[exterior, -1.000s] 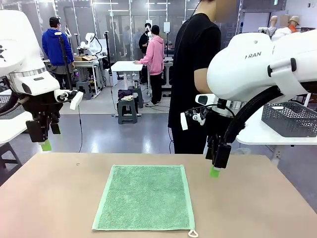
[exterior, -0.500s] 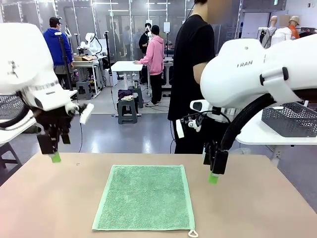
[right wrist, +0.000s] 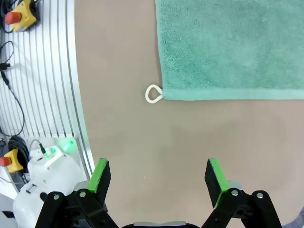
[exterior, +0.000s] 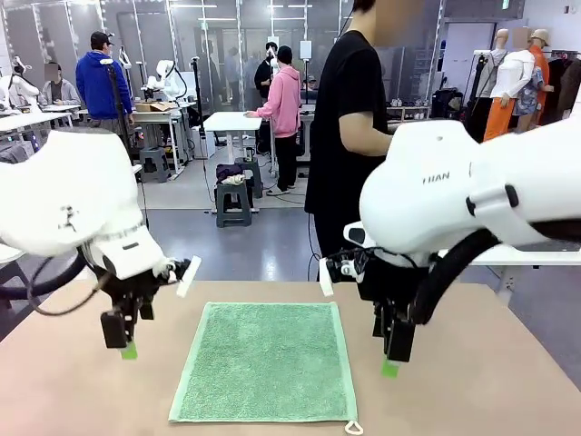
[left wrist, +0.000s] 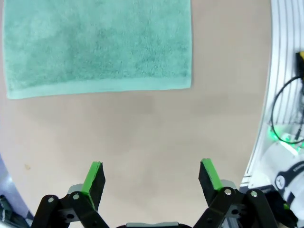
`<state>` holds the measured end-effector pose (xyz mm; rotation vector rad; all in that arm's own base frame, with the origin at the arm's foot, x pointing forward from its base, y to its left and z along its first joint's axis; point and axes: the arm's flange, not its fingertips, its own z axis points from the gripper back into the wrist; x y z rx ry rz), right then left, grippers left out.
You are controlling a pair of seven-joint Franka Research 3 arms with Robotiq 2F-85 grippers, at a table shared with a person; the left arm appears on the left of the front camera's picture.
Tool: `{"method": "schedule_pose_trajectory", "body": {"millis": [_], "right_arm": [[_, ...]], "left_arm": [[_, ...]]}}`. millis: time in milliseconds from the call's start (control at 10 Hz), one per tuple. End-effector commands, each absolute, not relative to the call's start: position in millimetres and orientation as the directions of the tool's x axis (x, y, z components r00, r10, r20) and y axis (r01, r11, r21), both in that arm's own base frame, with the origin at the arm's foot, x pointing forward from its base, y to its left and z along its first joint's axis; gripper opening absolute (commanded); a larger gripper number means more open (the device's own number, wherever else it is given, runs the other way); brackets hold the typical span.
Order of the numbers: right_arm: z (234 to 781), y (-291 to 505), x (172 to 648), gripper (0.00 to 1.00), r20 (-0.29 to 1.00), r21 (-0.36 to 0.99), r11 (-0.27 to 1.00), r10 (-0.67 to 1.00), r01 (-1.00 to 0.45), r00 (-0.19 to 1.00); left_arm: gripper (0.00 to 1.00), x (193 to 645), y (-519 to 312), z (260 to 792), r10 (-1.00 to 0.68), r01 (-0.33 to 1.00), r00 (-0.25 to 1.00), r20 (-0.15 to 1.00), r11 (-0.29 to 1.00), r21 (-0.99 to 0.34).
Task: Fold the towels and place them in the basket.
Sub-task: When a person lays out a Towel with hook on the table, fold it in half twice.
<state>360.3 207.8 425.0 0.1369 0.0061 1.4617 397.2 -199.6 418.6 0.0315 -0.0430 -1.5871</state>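
A mint-green towel lies flat and unfolded on the tan table, its white loop at the near right corner. My left gripper hovers low over the table just left of the towel, open and empty; its wrist view shows the towel ahead of the spread fingers. My right gripper hangs low just right of the towel, also open and empty; its wrist view shows the towel's edge and loop. The basket is hidden from view.
A person in a black shirt stands at the far side of the table. White side tables stand behind both arms. My metal mount beside the table runs close to the towel's loop corner.
Both arms have come down and inward toward the towel's sides. The grey basket at the right, seen earlier, is now covered by the right arm.
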Motion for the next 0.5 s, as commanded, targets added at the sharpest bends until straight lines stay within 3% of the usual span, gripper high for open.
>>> {"method": "schedule_pose_trajectory", "body": {"millis": [0,400], "right_arm": [[395.6,216.8,351.4,1.00,0.086,0.058,0.166,0.982,-0.984,0.171],[346.8,237.1,350.5,1.00,0.055,0.034,0.188,0.980,-0.982,0.189]], "left_arm": [[1.00,399.7,-214.0,391.4,-1.000,0.996,0.006,0.002,0.006,0.089],[1.00,391.2,-235.2,353.9,-0.999,0.992,0.028,0.045,0.034,0.119]]}}
